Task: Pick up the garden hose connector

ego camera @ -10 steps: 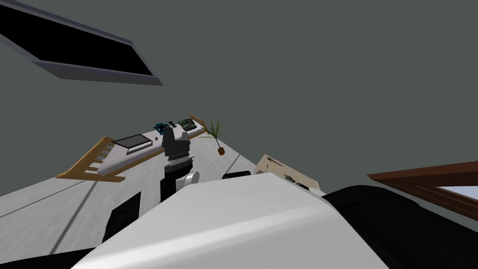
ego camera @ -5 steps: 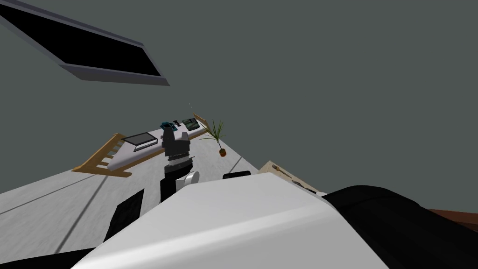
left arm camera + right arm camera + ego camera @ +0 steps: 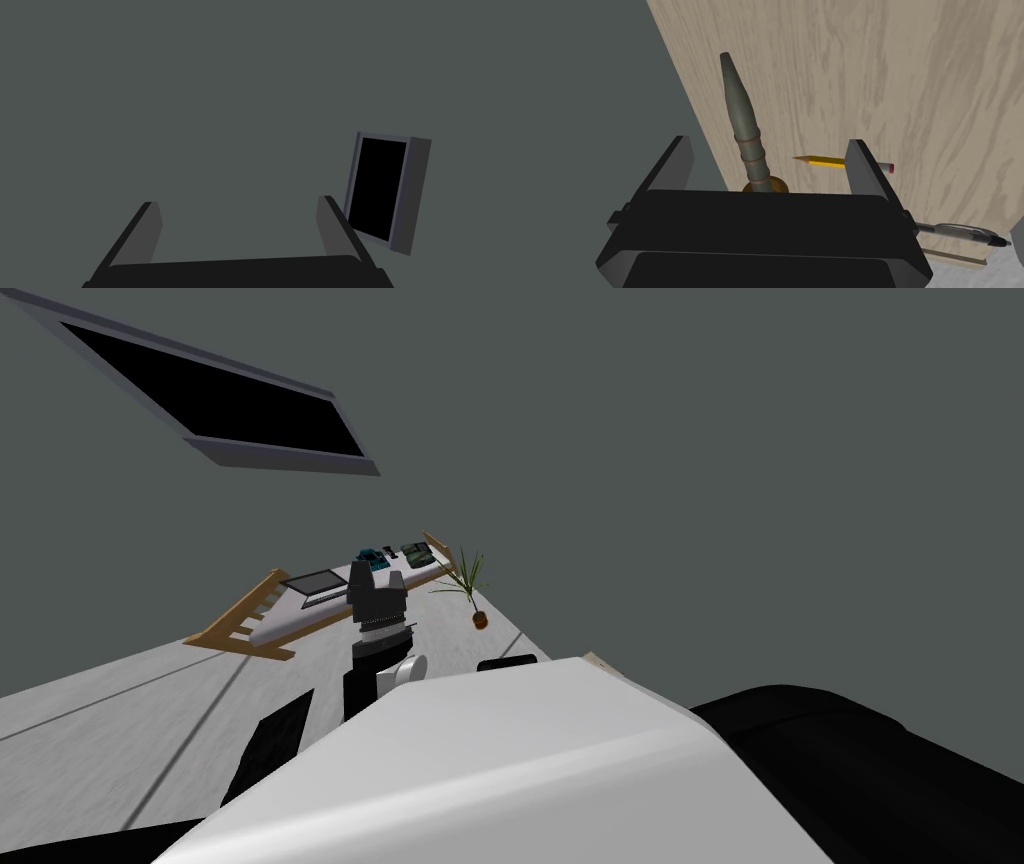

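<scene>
The garden hose connector (image 3: 743,120) is a long grey-green tapered piece with brownish rings and a brass-coloured base. It lies on a light wooden top (image 3: 887,75), close to that top's edge. My right gripper (image 3: 769,142) hovers over it, open, one finger on each side and neither touching it. The connector's base end is hidden behind the gripper's dark body. My left gripper (image 3: 237,201) is open and empty, raised in front of my chest (image 3: 377,578) and facing a grey wall.
A yellow pencil (image 3: 824,161) lies just beyond the right finger, and a pen (image 3: 962,232) rests near the wooden top's corner. Farther off, a wood-framed white bed (image 3: 290,623) carries a laptop (image 3: 322,585) and small items. A potted plant (image 3: 470,588) stands on the floor beside it.
My head view has swung round: the far bed and window slid right, and the light wooden top and a brown frame at the right dropped from sight. The left arm has held its pose.
</scene>
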### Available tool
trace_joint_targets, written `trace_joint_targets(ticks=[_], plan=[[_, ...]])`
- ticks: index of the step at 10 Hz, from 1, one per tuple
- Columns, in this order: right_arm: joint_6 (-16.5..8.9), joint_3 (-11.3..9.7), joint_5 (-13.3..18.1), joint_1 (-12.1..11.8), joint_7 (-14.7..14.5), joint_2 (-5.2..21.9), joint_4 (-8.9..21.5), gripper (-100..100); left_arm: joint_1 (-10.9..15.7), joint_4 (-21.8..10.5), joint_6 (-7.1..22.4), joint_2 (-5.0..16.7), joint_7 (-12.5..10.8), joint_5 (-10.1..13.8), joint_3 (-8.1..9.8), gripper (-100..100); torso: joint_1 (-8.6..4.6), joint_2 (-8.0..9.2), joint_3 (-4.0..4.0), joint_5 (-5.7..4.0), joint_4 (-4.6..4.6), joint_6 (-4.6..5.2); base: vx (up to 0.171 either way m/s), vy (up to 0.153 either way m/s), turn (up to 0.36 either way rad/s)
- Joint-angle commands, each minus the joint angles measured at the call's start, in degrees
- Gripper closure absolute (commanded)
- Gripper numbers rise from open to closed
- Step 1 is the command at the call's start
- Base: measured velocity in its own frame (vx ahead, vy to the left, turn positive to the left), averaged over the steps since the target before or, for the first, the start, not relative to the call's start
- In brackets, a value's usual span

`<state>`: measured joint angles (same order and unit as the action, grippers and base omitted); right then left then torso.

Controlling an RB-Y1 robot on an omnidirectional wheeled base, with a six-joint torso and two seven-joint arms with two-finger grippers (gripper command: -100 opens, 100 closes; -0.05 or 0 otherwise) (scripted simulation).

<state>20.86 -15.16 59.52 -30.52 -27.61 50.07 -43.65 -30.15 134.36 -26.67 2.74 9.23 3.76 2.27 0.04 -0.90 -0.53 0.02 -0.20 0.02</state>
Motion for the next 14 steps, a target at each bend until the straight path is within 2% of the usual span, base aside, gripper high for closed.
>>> trace_joint_targets(ticks=[1, 2, 5, 8, 9, 10, 11, 13, 14], plan=[[-0.55, -2.24, 1.81, 0.74, 0.81, 0.28, 2.86, -100, 0.00, 0.00, 0.00, 0.00, 0.00, 0.00, 0.00, 0, 0.00, 0.00, 0.00, 0.00, 0.00, 0.00, 0.214, -0.027, 0.110], [-0.55, -2.24, 1.81, 0.74, 0.81, 0.28, 2.86, -100, 0.00, 0.00, 0.00, 0.00, 0.00, 0.00, 0.00, 0, 0.01, 0.09, 0.05, 0.00, 0.02, 0.01, 0.114, -0.012, 0.033], [-0.87, -5.81, 4.14, 1.62, 1.59, -0.81, 6.41, -100, 0.01, 0.00, 0.00, 0.00, 0.00, 0.00, 0.00, 0, 0.14, 0.52, 0.30, 0.03, 0.11, 0.03, 0.112, -0.001, 0.066], [-0.93, -8.29, 5.42, 2.16, 2.19, -2.40, 8.32, -100, 0.01, 0.00, 0.00, 0.00, 0.00, 0.00, 0.00, 0, 0.13, 0.59, 0.33, 0.02, 0.12, 0.05, 0.099, -0.012, 0.038], [-1.29, -8.48, 5.49, 1.75, 2.95, -1.62, 6.97, -100, 0.02, 0.00, 0.00, 0.00, 0.00, 0.00, 0.00, 0, 0.11, 0.63, 0.36, 0.02, 0.13, 0.05, 0.038, -0.009, 0.006], [-1.46, -8.72, 5.60, 1.73, 3.48, -1.58, 6.82, 0, 0.02, 0.00, 0.00, -0.01, 0.00, 0.00, 0.00, 0, 0.13, 0.78, 0.44, 0.03, 0.16, 0.05, 0.008, -0.001, 0.001], [-2.62, -9.35, 5.34, 2.67, 3.71, -3.62, 8.36, -100, 0.02, 0.00, 0.00, -0.01, 0.00, 0.00, 0.00, 0, 0.15, 0.90, 0.51, 0.03, 0.19, 0.06, -0.037, -0.042, 0.200], [-2.62, -9.35, 5.34, 2.67, 3.71, -3.62, 8.36, -100, 0.03, -0.01, 0.01, 0.00, 0.00, 0.00, 0.00, 0, -0.05, 1.14, 0.65, -0.01, 0.24, 0.07, -0.026, -0.031, 0.034], [-3.79, -10.01, 5.10, 3.60, 4.00, -5.66, 9.88, -100, 0.02, -0.01, 0.01, -0.01, 0.00, 0.00, 0.00, 0, 0.11, 1.04, 0.60, 0.02, 0.22, 0.08, -0.039, 0.012, 0.121]])
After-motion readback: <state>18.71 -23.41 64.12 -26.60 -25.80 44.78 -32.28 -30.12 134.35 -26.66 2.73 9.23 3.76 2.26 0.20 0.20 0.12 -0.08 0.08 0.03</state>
